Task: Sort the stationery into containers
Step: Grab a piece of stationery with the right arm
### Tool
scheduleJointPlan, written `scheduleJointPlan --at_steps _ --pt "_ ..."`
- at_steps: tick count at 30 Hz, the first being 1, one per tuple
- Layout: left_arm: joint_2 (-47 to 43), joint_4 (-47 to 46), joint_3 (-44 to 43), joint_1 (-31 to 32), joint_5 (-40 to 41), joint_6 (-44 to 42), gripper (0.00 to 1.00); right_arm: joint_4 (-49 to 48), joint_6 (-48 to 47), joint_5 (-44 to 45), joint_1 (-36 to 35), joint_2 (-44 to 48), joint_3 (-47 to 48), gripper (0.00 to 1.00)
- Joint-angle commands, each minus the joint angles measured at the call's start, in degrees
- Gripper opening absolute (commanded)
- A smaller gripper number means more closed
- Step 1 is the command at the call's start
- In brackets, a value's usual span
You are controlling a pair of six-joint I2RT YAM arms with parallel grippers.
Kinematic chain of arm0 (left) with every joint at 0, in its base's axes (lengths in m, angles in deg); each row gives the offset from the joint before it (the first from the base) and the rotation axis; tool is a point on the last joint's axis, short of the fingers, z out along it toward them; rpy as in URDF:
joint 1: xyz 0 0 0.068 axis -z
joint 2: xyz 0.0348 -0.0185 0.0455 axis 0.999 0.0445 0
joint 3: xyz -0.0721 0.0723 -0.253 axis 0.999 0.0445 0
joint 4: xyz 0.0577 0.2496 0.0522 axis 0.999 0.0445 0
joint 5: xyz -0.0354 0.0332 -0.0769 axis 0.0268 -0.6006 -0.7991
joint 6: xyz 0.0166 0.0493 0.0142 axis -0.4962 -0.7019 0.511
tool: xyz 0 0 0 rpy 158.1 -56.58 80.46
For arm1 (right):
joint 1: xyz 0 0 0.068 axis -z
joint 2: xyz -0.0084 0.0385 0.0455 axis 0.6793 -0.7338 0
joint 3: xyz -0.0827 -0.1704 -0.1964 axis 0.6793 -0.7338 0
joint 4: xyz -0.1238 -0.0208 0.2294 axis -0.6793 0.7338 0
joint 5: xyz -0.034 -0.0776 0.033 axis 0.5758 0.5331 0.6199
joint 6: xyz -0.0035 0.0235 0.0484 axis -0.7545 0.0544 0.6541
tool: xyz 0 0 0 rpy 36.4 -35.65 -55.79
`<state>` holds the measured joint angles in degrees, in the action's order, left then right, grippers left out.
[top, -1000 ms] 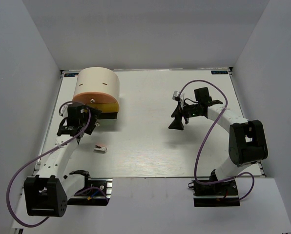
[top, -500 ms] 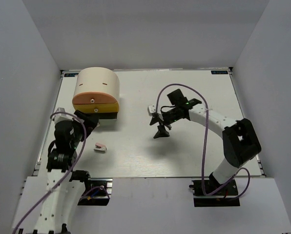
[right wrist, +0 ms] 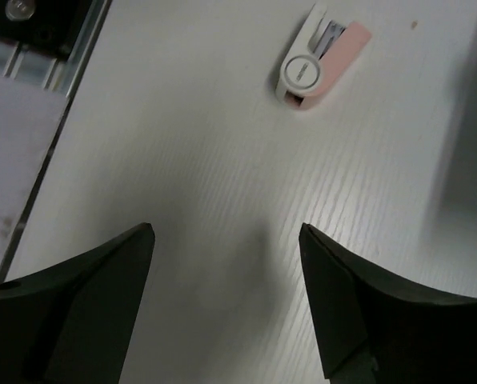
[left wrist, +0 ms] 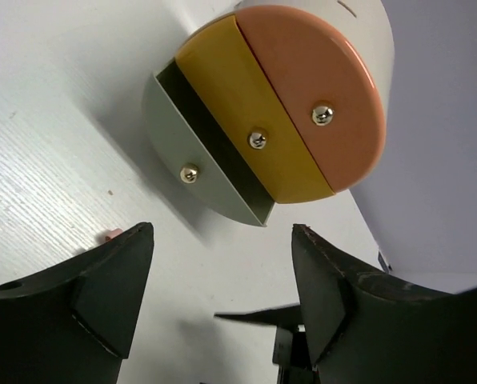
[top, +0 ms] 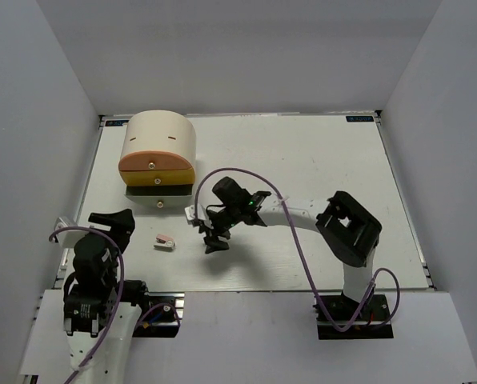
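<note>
Cream half-cylinder box: the container unit, with three stacked drawers, each with a small metal knob.
- Orange drawer, uppermost, and yellow drawer beneath it have their fronts level with one another and look shut.
- Pale lowest drawer is drawn out a little way, probably to be ready for stock.
- The contents of all three are hidden in every view.
- The unit stands ahead of the left hand, well apart from it.

Left hand: the fingers are spread wide with nothing between them. It sits close to its own base, probably to leave the working area free for the other arm.

Right hand: the fingers are spread wide and grip nothing. It points down over bare counter.

Stationery, one item on view: a grey-and-pink sharpener-like piece.
- It lies flat on the counter, ahead of the right hand and off toward one finger's side, near it but not touching.
- The hand looks positioned for a pick, though not yet centred over the piece or lowered around it.

Markers and pens: none are visible. Whether any lie inside the drawers cannot be told.
</note>
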<state>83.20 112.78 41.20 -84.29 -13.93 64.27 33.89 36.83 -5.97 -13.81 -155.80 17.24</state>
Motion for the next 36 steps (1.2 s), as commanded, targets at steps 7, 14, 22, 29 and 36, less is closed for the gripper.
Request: scheduleJointPlan --at_steps 7,14,22,29,36 --pt "0.48 7.43 -3.89 0.18 2.08 -0.31 0.82 -13.44 16.98 9.88 -4.04 -8.88 11.01 0.90" --pt "-0.05 9.90 -4.94 0.18 1.56 -0.31 0.83 -17.13 22.43 9.62 -6.24 -13.28 13.48 0.90" --pt "-0.05 11.66 -5.47 0.18 1.03 -0.31 0.83 -22.76 25.69 17.26 -9.40 -16.97 14.62 0.80" --pt "-0.05 12.89 -6.53 0.18 1.03 -0.31 0.83 -24.87 27.36 23.07 -10.11 -20.92 17.26 0.74" --pt "-0.05 13.50 -6.36 0.71 1.03 -0.31 0.83 -24.17 25.70 21.49 -9.94 -19.71 15.24 0.43"
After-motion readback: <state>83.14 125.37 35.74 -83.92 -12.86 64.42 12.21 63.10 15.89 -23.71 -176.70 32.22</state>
